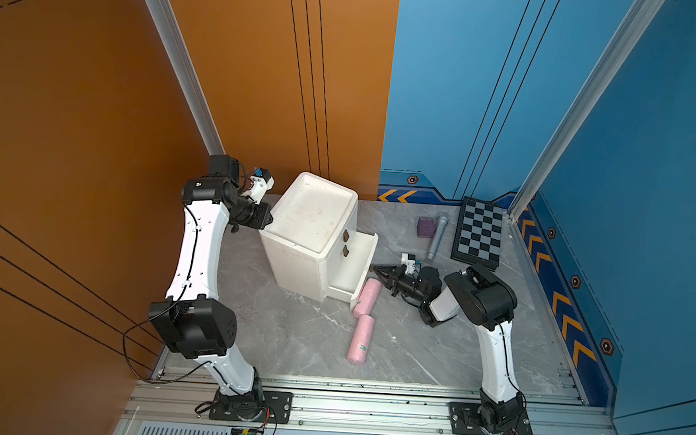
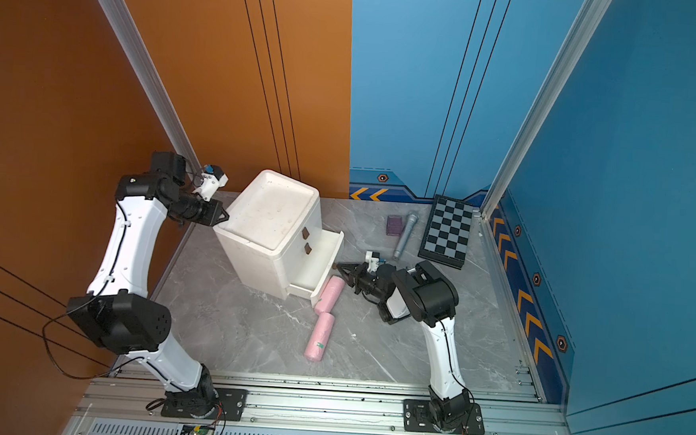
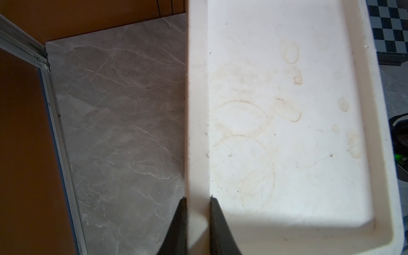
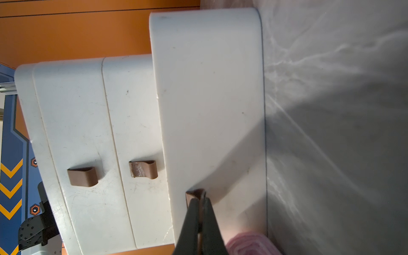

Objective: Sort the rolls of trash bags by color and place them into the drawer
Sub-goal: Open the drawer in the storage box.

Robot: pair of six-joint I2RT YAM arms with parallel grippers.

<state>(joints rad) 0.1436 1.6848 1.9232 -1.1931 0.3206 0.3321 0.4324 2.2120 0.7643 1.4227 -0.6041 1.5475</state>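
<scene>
Left gripper (image 3: 197, 197) clamps the cabinet rim (image 3: 197, 88) between its jaws; right gripper (image 4: 199, 198) jaws pinch the drawer tab (image 4: 195, 193); pink roll (image 4: 249, 245) beside.

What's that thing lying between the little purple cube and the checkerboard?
A grey stick, shaped like a microphone, lies on the table between the purple cube and the chequered board. Both top views show it.

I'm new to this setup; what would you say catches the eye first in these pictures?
The white drawer cabinet stands at centre, its bottom drawer pulled out. The right gripper pinches that drawer's brown pull tab while the left gripper clamps the cabinet's top rim. Two pink rolls lie end to end beside the open drawer.
</scene>
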